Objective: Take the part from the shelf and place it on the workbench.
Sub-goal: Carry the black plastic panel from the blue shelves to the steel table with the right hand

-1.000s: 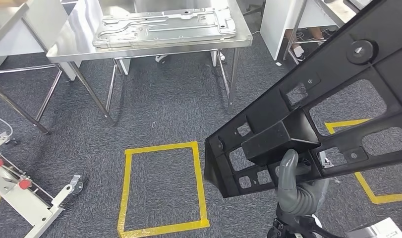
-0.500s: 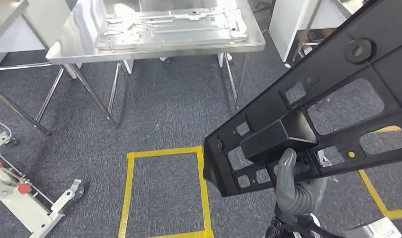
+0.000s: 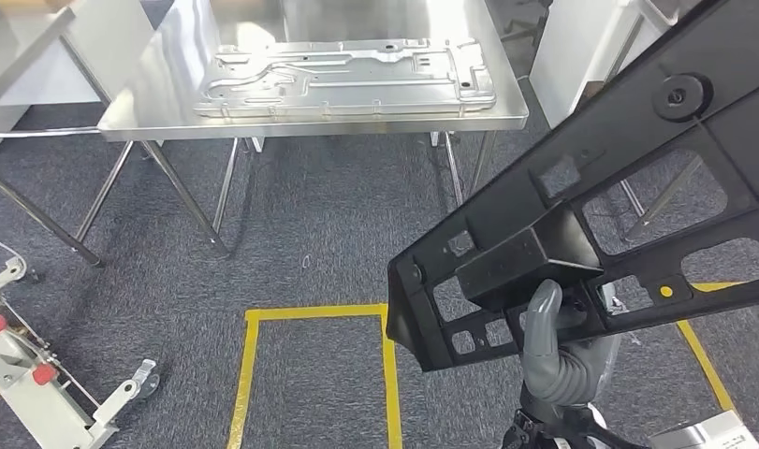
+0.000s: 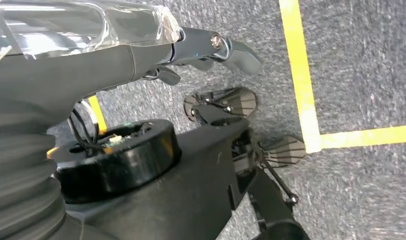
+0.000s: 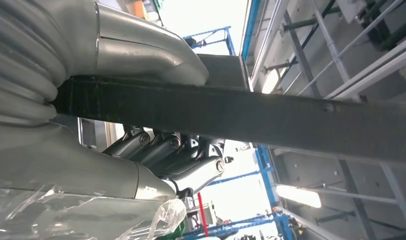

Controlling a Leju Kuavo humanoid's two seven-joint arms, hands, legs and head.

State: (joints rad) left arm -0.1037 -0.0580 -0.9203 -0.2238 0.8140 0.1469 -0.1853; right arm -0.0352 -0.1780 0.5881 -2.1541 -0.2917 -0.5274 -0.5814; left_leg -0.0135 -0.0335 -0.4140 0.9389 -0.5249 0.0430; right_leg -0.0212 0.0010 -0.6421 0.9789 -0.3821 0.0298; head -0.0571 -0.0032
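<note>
Above right hand (image 3: pixel 555 351), gripped part (image 3: pixel 600 215).

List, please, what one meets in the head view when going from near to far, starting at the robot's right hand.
Right hand gripping the black part → yellow tape rectangle on the grey carpet → steel workbench → stamped metal panel lying on it.

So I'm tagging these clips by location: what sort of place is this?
Most likely a factory or assembly workshop. A stainless steel workbench carries a stamped metal panel, yellow tape marks bays on the grey carpet, and the right hand holds a large black moulded part.
</note>
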